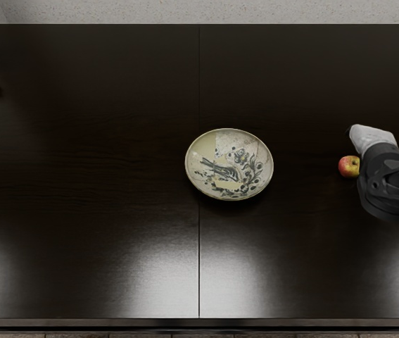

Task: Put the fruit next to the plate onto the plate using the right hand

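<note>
The small red-and-yellow apple (349, 166) sits on the dark, glossy wooden table (100, 211), well apart from the round cream ceramic plate with a dark floral pattern (229, 164), on the side nearest the picture's right edge. The right hand (382, 172) is just beside the fruit on its far side from the plate. From this angle I cannot tell whether it is spread or closed, or whether it already touches the apple; nothing shows it holding the fruit

The step in hand looks like the approach and grasp. To do it well, the hand should settle over the apple from above rather than push in sideways, since a round fruit on a slick table will likely roll off toward the plate. Close evenly around its widest part, lift clear of the table, then carry it across and lower it near the plate's centre, where the shallow dish should keep it from rolling out
</note>
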Available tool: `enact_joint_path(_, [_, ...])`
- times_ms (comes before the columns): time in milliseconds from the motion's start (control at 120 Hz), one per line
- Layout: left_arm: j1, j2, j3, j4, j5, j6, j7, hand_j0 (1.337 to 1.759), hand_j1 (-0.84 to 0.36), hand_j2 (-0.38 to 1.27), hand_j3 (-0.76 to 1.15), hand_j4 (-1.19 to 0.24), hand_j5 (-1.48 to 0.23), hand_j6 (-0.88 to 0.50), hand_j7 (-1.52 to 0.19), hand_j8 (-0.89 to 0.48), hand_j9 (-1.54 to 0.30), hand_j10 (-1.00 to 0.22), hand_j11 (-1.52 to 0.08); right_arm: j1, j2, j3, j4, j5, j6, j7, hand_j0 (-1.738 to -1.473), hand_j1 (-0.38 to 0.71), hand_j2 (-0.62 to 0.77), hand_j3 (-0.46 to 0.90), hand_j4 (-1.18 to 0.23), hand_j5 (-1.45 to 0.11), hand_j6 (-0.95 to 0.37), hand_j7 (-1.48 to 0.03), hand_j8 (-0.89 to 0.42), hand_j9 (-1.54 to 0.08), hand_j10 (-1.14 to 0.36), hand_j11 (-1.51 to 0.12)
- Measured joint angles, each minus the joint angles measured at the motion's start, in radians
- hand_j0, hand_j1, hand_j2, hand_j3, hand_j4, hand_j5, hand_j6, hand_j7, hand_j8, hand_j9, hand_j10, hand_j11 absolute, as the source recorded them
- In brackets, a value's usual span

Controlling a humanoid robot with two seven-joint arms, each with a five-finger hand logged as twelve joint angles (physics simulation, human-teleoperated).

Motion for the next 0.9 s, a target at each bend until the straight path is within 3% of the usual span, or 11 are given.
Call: enact_joint_path(900, [0.002,0.000,-0.003,0.000,0.000,0.000,0.000,1.658,0.07,0.05,0.00,-0.23,-0.30,-0.23,-0.30,-0.23,-0.30,-0.23,-0.30,-0.022,0.046,0.003,-0.010,0.008,0.000,0.000,-1.658,0.10,-0.07,0.00,-0.38,-0.49,-0.38,-0.49,-0.38,-0.49,-0.38,-0.49])
